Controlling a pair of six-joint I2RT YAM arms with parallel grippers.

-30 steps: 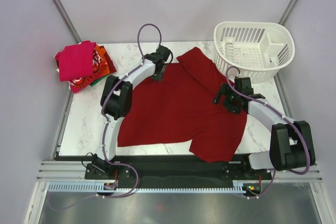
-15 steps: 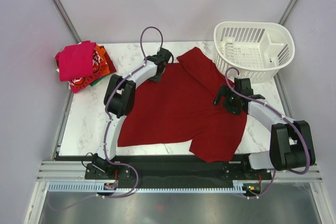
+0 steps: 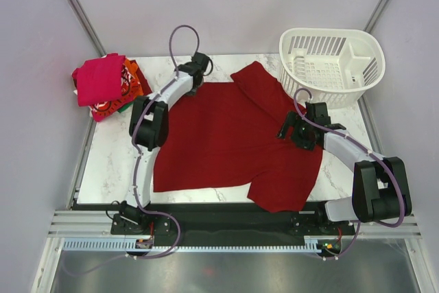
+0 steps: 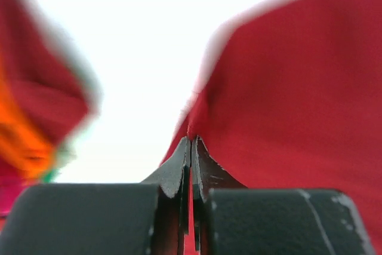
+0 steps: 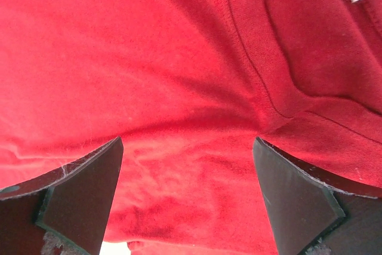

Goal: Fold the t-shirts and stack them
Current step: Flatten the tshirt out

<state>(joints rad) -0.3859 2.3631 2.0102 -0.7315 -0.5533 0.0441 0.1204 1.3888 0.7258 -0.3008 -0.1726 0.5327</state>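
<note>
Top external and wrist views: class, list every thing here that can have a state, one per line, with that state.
dark red t-shirt, spread out, unfolded, far edge pinched.
left tool, shut on the dark red t-shirt's edge.
right tool, open, over the dark red t-shirt.
stacked t-shirts, folded, piled at far left.
white basket, upright, nothing visible inside.

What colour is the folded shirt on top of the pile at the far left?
The top shirt is magenta-pink, clearest in the top external view.

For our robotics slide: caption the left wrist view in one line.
Left gripper shut on the red shirt's edge; white table behind, shirt stack blurred at left.
</note>
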